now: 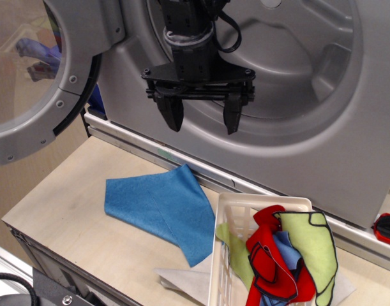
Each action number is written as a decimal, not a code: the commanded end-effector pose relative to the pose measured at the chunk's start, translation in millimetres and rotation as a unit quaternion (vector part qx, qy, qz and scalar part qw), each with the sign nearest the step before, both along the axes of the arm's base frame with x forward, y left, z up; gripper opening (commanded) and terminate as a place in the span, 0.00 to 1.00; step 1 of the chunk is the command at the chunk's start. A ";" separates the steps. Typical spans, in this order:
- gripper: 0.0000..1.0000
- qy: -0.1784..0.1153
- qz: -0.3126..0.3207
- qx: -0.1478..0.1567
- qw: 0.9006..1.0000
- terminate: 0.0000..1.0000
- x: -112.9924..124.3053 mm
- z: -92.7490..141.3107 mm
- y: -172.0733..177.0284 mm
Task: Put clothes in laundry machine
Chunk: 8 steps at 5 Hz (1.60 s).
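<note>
My gripper (pixel 203 116) hangs in front of the laundry machine (pixel 297 121) opening, jaws spread wide and empty. A blue cloth (pixel 159 207) lies flat on the wooden table below it, a bit left. Red (pixel 271 264), lime green (pixel 319 245) and blue (pixel 287 245) cloths with dark edging lie piled in a white lattice basket (pixel 223 255) at the lower right. The washer's round door (pixel 35 76) with clear window stands open at the left. The drum interior (pixel 290 51) shows behind my arm.
The wooden table (pixel 67 210) has its front edge at lower left. A pale cloth or sheet (pixel 182 278) lies under the basket. A red and black object (pixel 387 228) sits at the right edge. Black hardware (pixel 48 290) shows at the bottom left.
</note>
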<state>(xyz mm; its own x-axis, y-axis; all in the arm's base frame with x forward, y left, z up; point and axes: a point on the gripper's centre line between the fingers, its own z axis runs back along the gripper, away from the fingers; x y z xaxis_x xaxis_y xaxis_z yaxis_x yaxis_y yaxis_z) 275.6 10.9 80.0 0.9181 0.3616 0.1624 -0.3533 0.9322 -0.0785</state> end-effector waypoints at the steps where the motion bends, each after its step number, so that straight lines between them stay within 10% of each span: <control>1: 1.00 0.000 0.000 0.000 1.000 0.00 0.0 0.0 0.0; 4: 1.00 0.004 0.272 -0.091 0.958 0.00 -44.7 -25.0 -96.5; 8: 1.00 -0.035 0.421 -0.117 0.899 0.00 -34.8 -63.2 -115.8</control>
